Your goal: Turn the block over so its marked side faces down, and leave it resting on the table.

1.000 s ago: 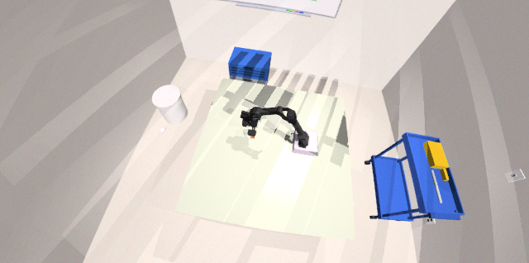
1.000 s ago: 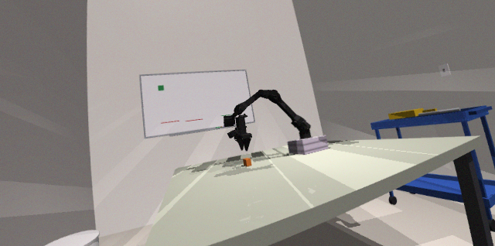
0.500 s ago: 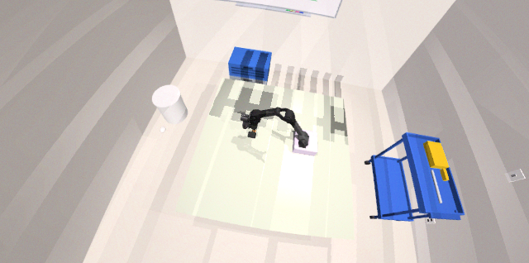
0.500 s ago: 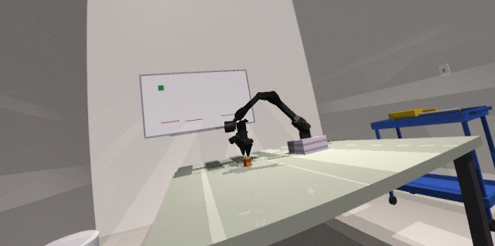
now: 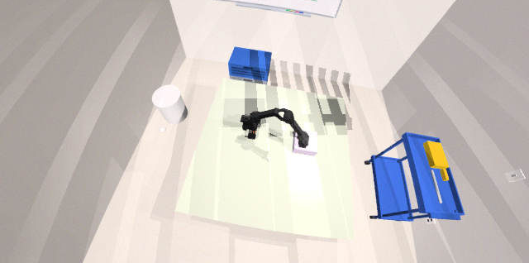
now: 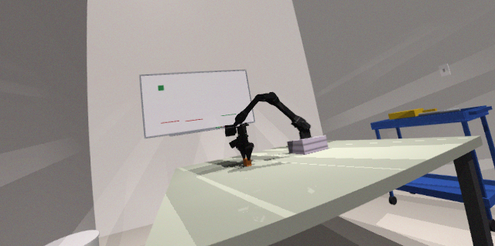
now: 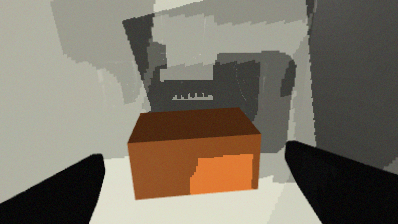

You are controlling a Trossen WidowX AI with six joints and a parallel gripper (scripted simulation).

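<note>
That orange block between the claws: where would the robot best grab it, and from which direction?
Probably across its two short end faces, coming straight down from above. The orange block lies flat on the table, already centred between the open gripper, one finger off each end, so closing should clamp flat, parallel sides.

Arm arched over, pincer point(image 6: 246, 156) pointing down — fingers spread wide, empty.

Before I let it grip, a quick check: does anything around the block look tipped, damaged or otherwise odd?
Nothing stands out. The orange block sits flat on the table, its edges intact, between the fingers of the open gripper, which do not touch it. No marking shows on the faces in view.
</note>
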